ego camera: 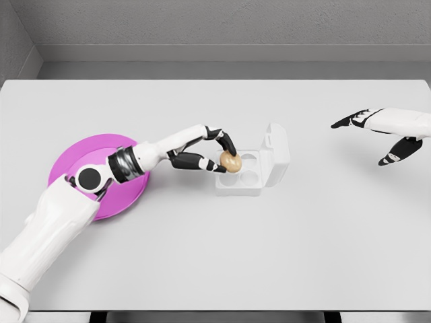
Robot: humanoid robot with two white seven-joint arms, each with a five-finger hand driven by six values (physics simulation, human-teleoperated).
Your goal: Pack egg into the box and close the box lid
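Note:
A brown egg [231, 162] is pinched between the dark fingertips of my left hand [223, 156], right at the far-left cell of the white egg box [250, 176]. The box stands open on the table's middle, its lid [277, 153] tilted up on the right side. Round empty cells show inside. My left arm reaches across from the lower left, over a magenta plate [101, 176]. My right hand [380, 138] hovers far to the right, fingers spread, holding nothing.
The magenta plate lies flat at the left, partly covered by my left forearm. The pale grey table [215, 256] runs to a wall at the back and an edge near the bottom of the view.

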